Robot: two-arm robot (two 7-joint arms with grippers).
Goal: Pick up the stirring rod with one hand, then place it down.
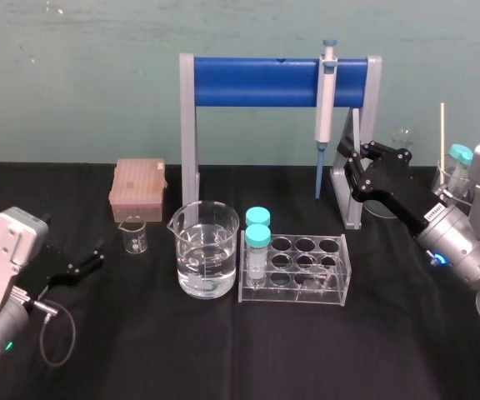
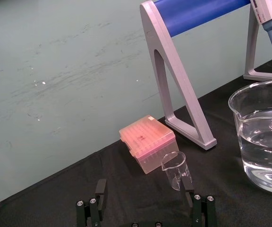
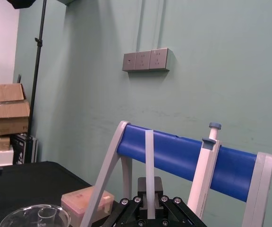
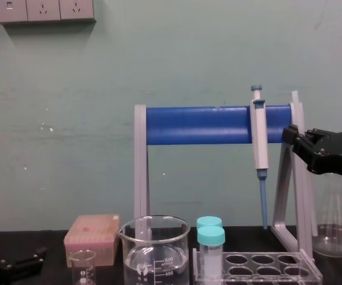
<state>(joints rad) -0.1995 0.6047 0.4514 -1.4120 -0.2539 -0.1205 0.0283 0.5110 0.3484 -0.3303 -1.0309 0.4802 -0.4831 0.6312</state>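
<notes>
The stirring rod (image 3: 149, 170) is a thin translucent whitish rod standing upright between the fingers of my right gripper (image 3: 149, 208). The right gripper (image 1: 348, 154) is shut on the rod (image 1: 357, 125) above the table, just in front of the right leg of the blue rack. From the chest the rod (image 4: 295, 104) rises beside that leg, with the black gripper (image 4: 291, 138) holding it from the right. My left gripper (image 1: 97, 252) rests idle near the table's left edge, its fingers (image 2: 100, 189) spread open around nothing.
A blue-tipped pipette (image 1: 327, 92) hangs on the blue rack (image 1: 257, 81). A large beaker of water (image 1: 207, 250), a clear tube rack (image 1: 307, 268) with two teal-capped tubes, a pink tip box (image 1: 138, 190) and a small beaker (image 1: 133, 236) stand mid-table. A flask (image 4: 336, 231) stands at the right.
</notes>
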